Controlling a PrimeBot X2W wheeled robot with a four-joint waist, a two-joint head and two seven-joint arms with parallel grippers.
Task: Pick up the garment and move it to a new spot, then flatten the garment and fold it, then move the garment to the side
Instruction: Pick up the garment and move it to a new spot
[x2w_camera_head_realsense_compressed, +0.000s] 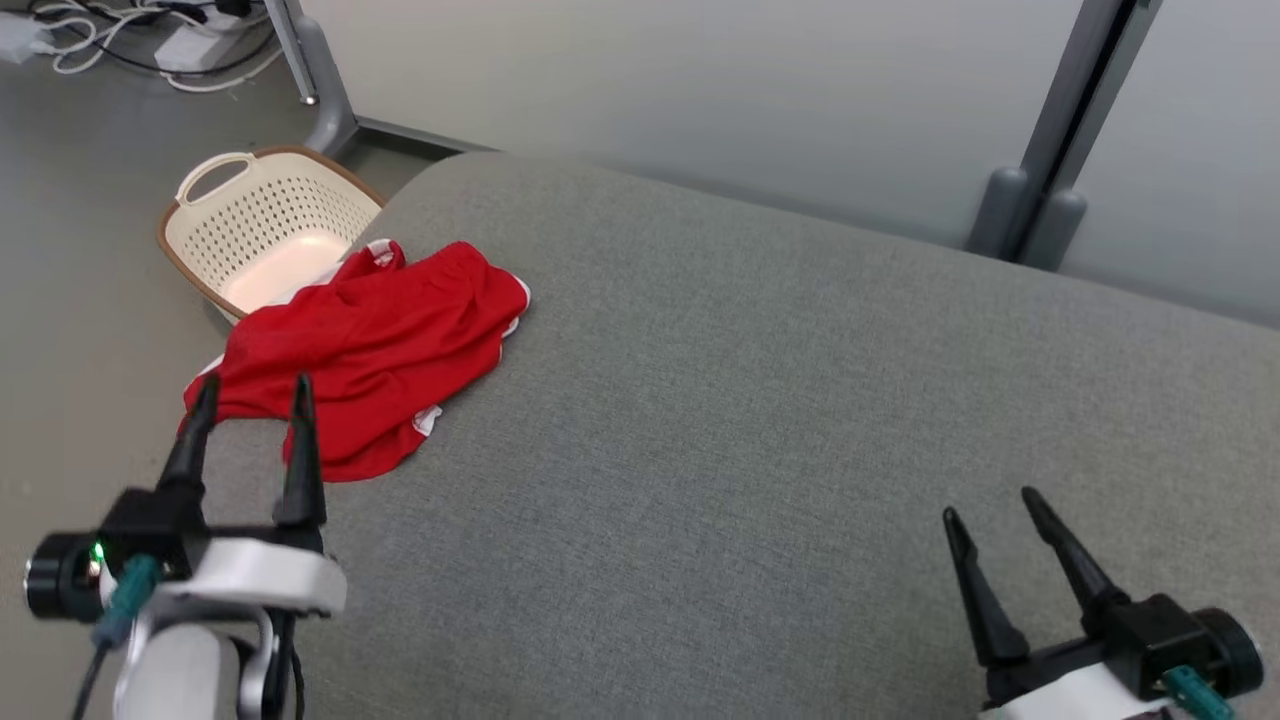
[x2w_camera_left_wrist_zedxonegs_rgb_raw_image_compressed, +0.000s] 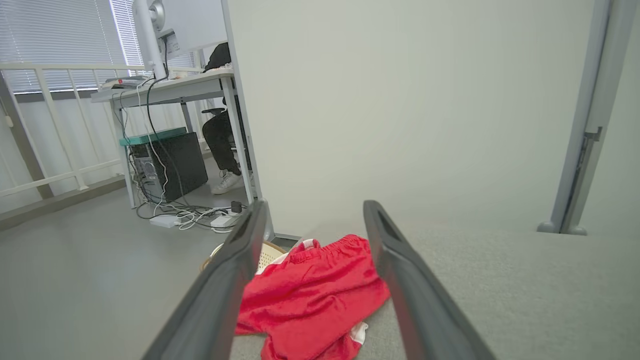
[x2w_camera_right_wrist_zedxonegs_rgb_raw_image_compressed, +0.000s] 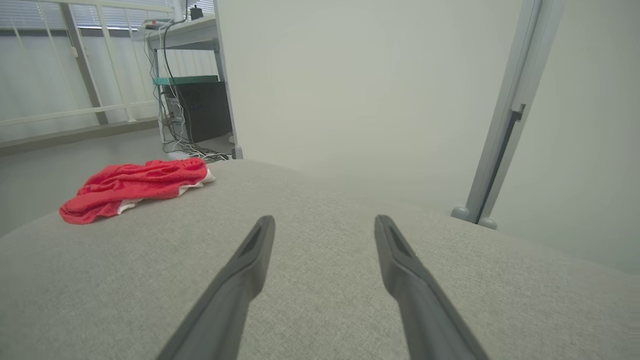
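You're at pick-up: left pincer (x2w_camera_head_realsense_compressed: 255, 385) and right pincer (x2w_camera_head_realsense_compressed: 989, 504) both gape, empty; next, lower the left onto the red garment (x2w_camera_head_realsense_compressed: 390, 330), mid-left.

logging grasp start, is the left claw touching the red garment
Cannot tell: in the head view the left claw overlaps the red garment edge, but no view shows contact or a gap plainly.
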